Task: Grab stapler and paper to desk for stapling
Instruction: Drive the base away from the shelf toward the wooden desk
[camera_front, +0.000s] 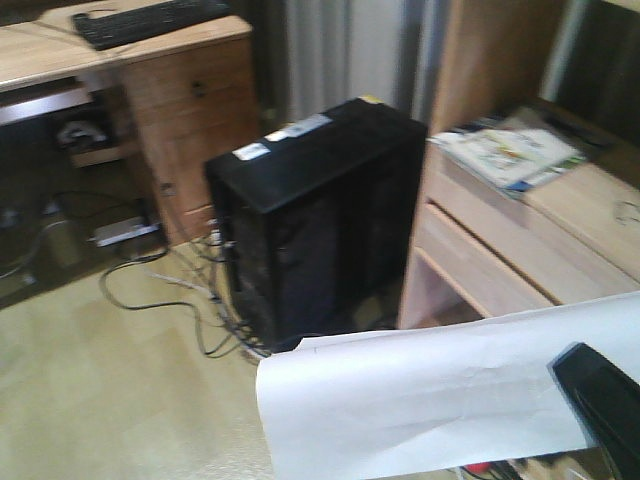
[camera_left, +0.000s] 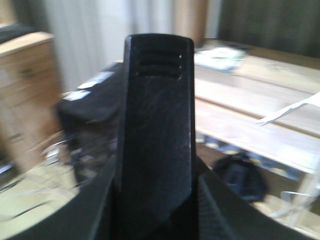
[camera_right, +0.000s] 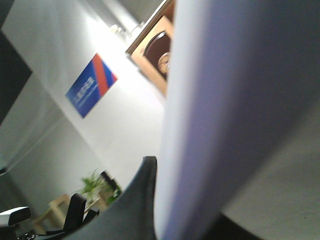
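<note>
Both arms loaded, neither thing at the desk (camera_front: 60, 55) yet

So the left gripper (camera_left: 159, 217) is clamped tight on the stapler (camera_left: 157, 125), which stands upright between its fingers. The right gripper (camera_right: 162, 220) is pinched shut on the paper (camera_right: 235, 100), with the sheet lying flat against its dark finger. From the front, the paper hangs in the air at the lower right, in front of the black PC tower (camera_front: 320, 220) and the shelf unit (camera_front: 590, 220). The desk with its keyboard (camera_front: 150, 20) is way off at the upper left, well apart from it.
</note>
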